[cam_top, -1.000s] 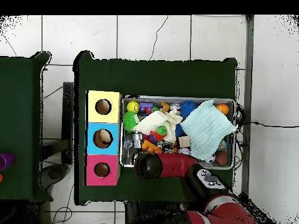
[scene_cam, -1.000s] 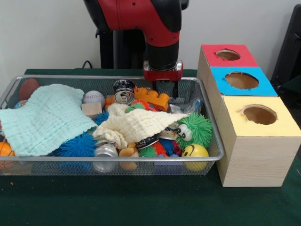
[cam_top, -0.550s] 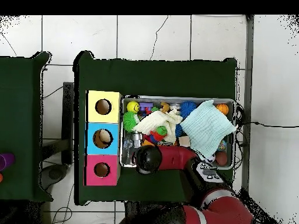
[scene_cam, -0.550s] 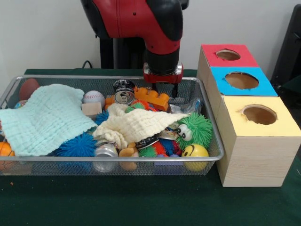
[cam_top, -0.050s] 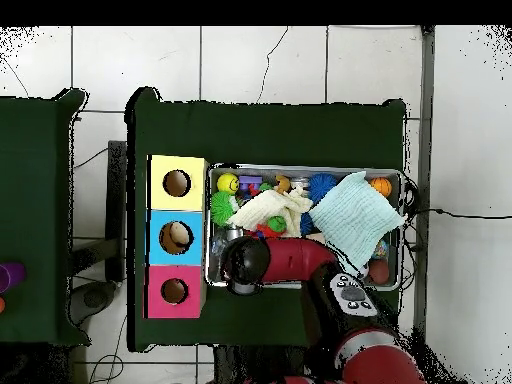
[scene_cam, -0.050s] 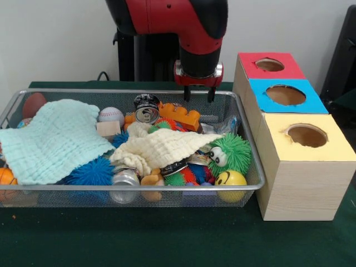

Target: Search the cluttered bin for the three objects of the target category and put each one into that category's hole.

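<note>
Here, two short black fingers stand apart and empty on the red-and-black arm's gripper, poised above the wire-mesh bin; the crushed silver can lies just beside, wanting a square, cloth-free descent.

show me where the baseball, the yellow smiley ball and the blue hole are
baseball [scene_cam, -0.050s: 111, 115], front view, on its white top between the mint cloth and the can
yellow smiley ball [scene_cam, -0.050s: 231, 179], front view, on its face at the bin's near corner
blue hole [scene_cam, -0.050s: 286, 95], front view, in the middle of the opening
</note>
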Motion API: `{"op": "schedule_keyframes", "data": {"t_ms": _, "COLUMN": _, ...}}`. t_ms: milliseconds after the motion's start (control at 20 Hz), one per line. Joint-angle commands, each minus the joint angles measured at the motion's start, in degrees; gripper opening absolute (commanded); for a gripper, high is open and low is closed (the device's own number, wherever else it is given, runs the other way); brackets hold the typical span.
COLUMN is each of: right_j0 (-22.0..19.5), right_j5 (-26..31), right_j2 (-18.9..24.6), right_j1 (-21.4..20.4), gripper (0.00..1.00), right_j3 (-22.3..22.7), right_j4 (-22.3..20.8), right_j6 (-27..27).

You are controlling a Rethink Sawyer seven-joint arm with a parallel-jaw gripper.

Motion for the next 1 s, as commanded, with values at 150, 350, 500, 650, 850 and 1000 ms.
{"op": "schedule_keyframes", "data": {"t_ms": 150, "right_j0": 1.58, "right_j5": 9.22, "right_j2": 2.47, "right_j1": -13.89, "gripper": 1.0, "right_j3": 2.61, "right_j4": 5.33, "right_j6": 4.13}}
{"op": "schedule_keyframes", "data": {"t_ms": 350, "right_j0": 0.32, "right_j5": 6.63, "right_j2": 2.99, "right_j1": -11.73, "gripper": 1.0, "right_j3": 1.35, "right_j4": 6.31, "right_j6": 3.58}}
{"op": "schedule_keyframes", "data": {"t_ms": 500, "right_j0": -0.48, "right_j5": 6.05, "right_j2": 3.14, "right_j1": -7.4, "gripper": 1.0, "right_j3": -2.36, "right_j4": 5.61, "right_j6": 1.85}}
{"op": "schedule_keyframes", "data": {"t_ms": 650, "right_j0": -0.2, "right_j5": 7.41, "right_j2": 2.95, "right_j1": -5.43, "gripper": 1.0, "right_j3": -5.47, "right_j4": 5.11, "right_j6": 1.07}}
{"op": "schedule_keyframes", "data": {"t_ms": 850, "right_j0": 1.19, "right_j5": 10.57, "right_j2": 2.55, "right_j1": -4.08, "gripper": 1.0, "right_j3": -9.96, "right_j4": 4.66, "right_j6": 1.31}}
{"op": "schedule_keyframes", "data": {"t_ms": 1000, "right_j0": 1.71, "right_j5": 11.7, "right_j2": 2.49, "right_j1": -1.96, "gripper": 1.0, "right_j3": -13.3, "right_j4": 4.39, "right_j6": 1.23}}
